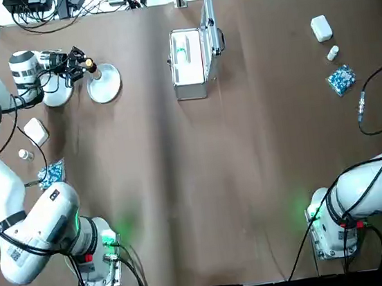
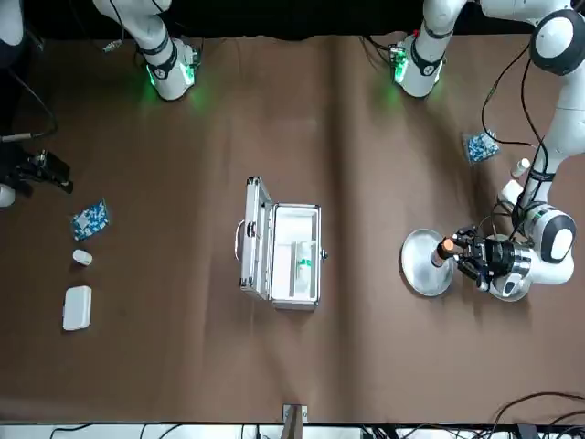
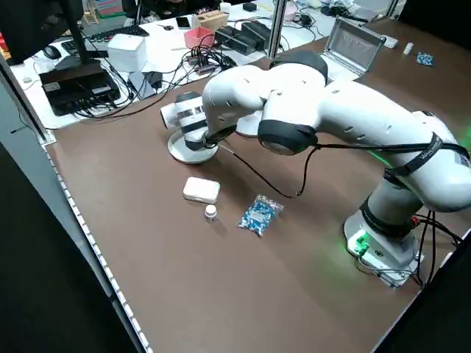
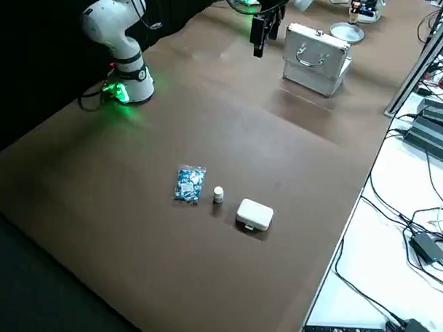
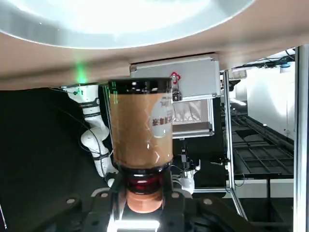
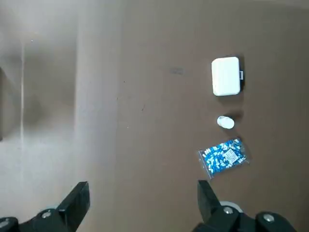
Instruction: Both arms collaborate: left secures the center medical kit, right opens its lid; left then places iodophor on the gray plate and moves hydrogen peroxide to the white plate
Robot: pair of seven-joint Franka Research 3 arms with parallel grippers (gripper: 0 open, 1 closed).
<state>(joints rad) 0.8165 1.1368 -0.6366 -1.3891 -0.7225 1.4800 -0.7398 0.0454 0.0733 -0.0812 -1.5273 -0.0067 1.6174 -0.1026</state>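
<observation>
Robotics lab or test cell, tabletop manipulation setup.

Two white jointed robot arms with grey round joints (image 1: 37, 224) mounted at one edge of a wide brown-covered table (image 2: 356, 347); green lights glow at the bases. Upright silver metal frame posts (image 3: 278, 28) at the table edge. Beyond it, a white desk (image 3: 158, 48) with tangled black cables (image 4: 370, 288), black box-shaped power units (image 4: 432, 139), a black computer keyboard (image 3: 110, 34) and a black monitor on a stand (image 3: 37, 26). Reads as lab bench, not home.

On your right lay a white box (image 1: 321, 28), a small white bottle (image 1: 333, 53) and a blue-patterned packet (image 1: 341, 80).
</observation>
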